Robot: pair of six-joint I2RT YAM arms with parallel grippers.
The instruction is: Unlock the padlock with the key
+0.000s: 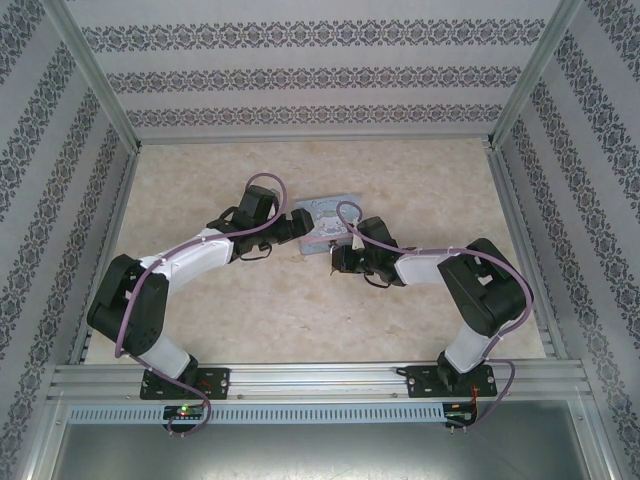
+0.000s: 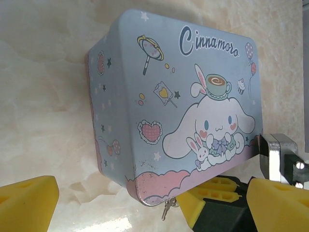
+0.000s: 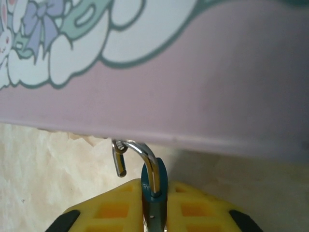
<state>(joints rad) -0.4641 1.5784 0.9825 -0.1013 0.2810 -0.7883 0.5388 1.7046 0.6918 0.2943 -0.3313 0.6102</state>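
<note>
The padlock [image 3: 161,176], teal-bodied, is clamped edge-on between the yellow fingers of my right gripper [image 3: 154,193], which is shut on it. Its metal shackle [image 3: 145,154] is swung open. The shackle hooks through a small loop at the lower edge of the pale blue cartoon tin [image 3: 193,96], and its free end hangs loose. The key is hidden. My left gripper [image 2: 152,203] is open wide, a yellow finger [image 2: 26,200] on either side of the tin's [image 2: 183,87] near corner. The right gripper's fingers [image 2: 210,193] sit under that corner beside the hanging shackle end [image 2: 167,208].
The tin [image 1: 330,215] lies on the beige table between the left gripper [image 1: 305,228] and the right gripper [image 1: 338,258]. Patterned walls and a metal frame [image 1: 100,90] close in the table on three sides. A silver wrist part [image 2: 277,157] stands right of the tin.
</note>
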